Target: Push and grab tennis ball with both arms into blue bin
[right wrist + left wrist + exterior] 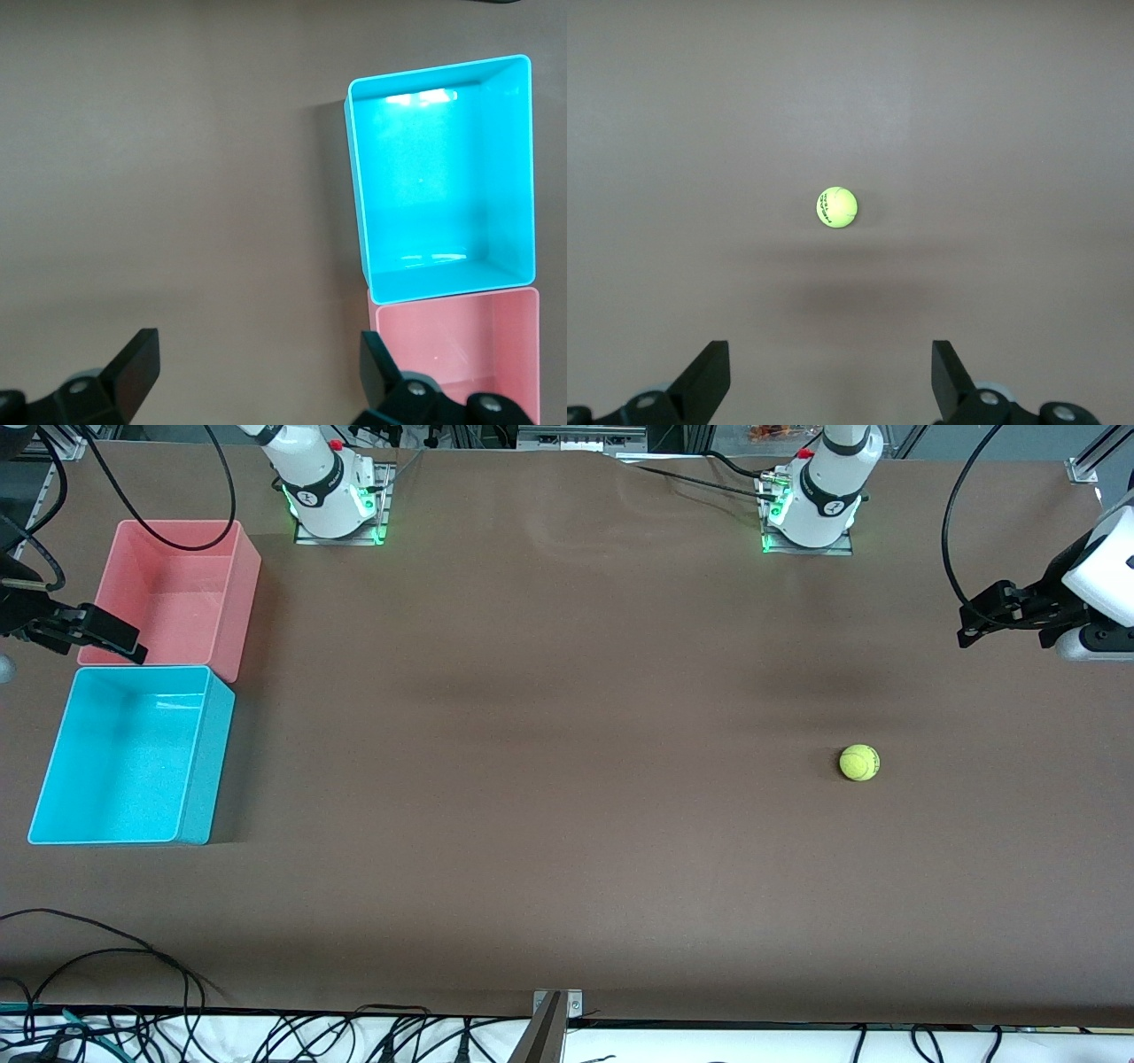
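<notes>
The tennis ball [858, 763] lies on the brown table toward the left arm's end, and also shows in the left wrist view [836, 206]. My left gripper [973, 624] hangs in the air over the table at that end, apart from the ball, open and empty [831, 372]. The blue bin [209, 762] stands empty at the right arm's end, nearer the front camera than the pink bin [241, 602]. My right gripper [124, 642] hangs open and empty high in the air, well above the bins' height. The blue bin [443, 285] and the pink bin [461, 354] both show in the right wrist view.
The brown table [532, 779] spreads wide between the ball and the bins. Both arm bases [332, 491] [815, 500] stand along the table's edge farthest from the front camera. Black cables [133, 957] lie by the edge nearest the camera.
</notes>
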You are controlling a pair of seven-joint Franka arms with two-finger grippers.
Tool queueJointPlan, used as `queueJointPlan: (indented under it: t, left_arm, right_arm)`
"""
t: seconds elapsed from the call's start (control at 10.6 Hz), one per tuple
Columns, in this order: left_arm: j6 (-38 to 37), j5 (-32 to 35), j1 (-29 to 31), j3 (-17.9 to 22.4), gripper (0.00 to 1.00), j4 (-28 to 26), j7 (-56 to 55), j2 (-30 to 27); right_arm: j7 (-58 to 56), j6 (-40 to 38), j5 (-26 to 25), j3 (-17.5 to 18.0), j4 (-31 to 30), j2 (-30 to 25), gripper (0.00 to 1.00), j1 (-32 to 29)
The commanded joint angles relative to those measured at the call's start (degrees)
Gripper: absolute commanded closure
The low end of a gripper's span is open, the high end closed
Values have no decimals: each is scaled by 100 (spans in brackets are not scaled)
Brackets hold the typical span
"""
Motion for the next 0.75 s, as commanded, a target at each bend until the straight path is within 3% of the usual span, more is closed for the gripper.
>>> queueJointPlan:
  t: [0.0, 0.66]
  left_arm:
    - [-132, 160, 15, -43, 0, 196, -62, 101]
    - [-132, 160, 15, -43, 0, 187, -71, 101]
  right_arm:
    - [-69, -109, -79, 17, 142, 67, 0, -31]
    - [-86, -109, -71, -26, 142, 111, 0, -49]
